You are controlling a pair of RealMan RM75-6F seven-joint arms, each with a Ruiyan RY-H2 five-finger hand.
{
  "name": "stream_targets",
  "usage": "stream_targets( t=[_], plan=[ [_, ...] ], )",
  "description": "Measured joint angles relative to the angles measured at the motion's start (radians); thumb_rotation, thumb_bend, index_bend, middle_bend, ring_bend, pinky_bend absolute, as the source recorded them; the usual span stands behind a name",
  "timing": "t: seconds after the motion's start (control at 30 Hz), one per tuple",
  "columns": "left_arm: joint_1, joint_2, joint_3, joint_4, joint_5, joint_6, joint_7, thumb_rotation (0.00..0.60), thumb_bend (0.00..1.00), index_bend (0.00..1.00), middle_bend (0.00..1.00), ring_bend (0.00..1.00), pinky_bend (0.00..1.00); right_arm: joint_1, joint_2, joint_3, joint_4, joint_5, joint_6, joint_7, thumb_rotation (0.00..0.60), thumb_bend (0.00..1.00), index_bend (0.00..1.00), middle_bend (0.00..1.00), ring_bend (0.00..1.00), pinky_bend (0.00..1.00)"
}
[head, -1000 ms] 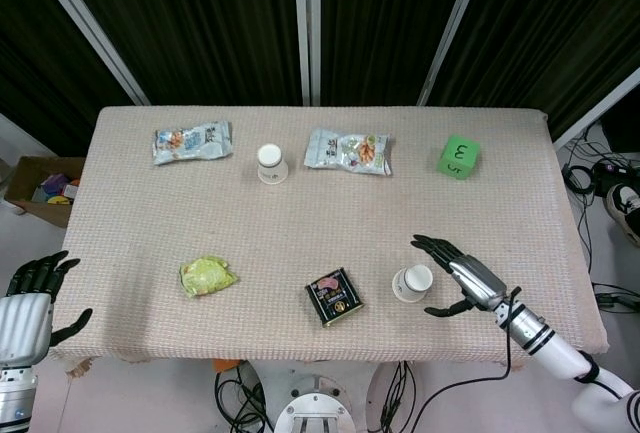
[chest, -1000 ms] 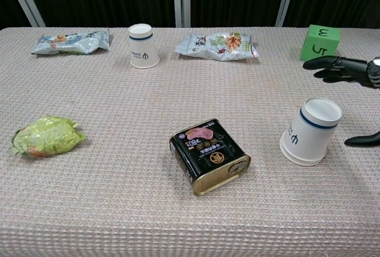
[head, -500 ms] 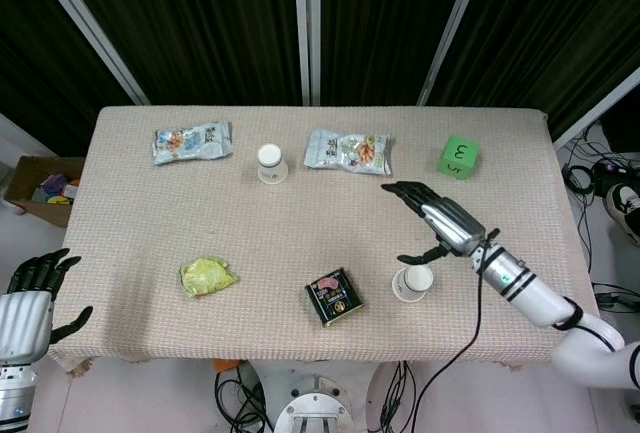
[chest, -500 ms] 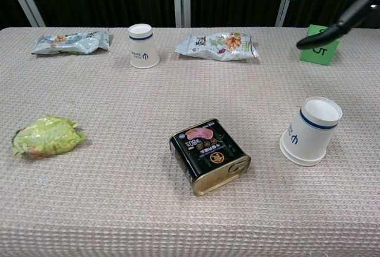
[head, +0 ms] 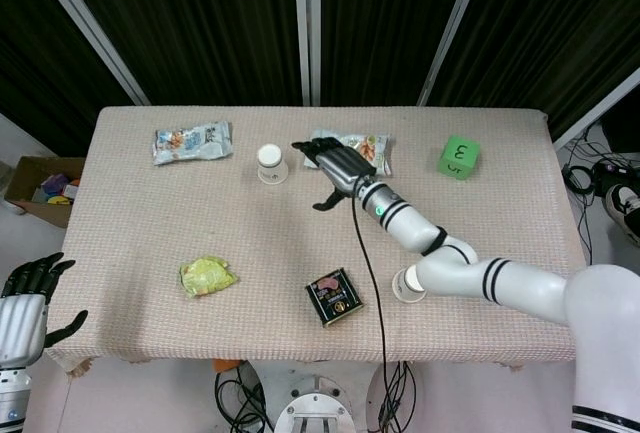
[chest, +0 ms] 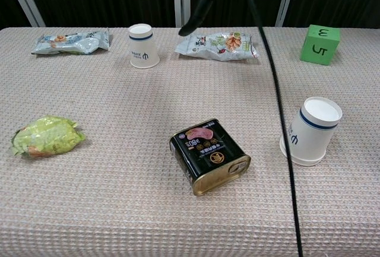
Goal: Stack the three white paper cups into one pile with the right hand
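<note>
A beige woven table [head: 150,243] stands before dark curtains. The right hand [head: 333,167] hovers upper centre of the head view, fingers apart and holding nothing, just right of the far cup [head: 271,163], which sits upside down. The near cup [chest: 311,130] stands inverted at right in the chest view (whether it is one cup or two nested, I cannot tell). The left hand [head: 28,298] waits at the lower left corner, off the table, fingers spread and empty.
</note>
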Motion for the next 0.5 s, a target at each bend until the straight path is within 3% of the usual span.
stream_targets(
  t=[0.2, 0.5],
  plan=[
    [0.022, 0.005, 0.007, 0.005, -0.025, 0.005, -0.034, 0.6, 0.19, 0.22, 0.15, 0.13, 0.15, 0.18, -0.181, -0.022, 0.28, 0.233, -0.05, -0.185, 0.6, 0.1, 0.0, 0.12, 0.0, 0.0],
    [0.048, 0.0, 0.009, 0.028, -0.061, 0.01, -0.078, 0.6, 0.19, 0.22, 0.15, 0.13, 0.14, 0.324, -0.409, -0.066, 0.644, 0.403, -0.155, -0.366, 0.6, 0.11, 0.01, 0.12, 0.0, 0.0]
  ],
)
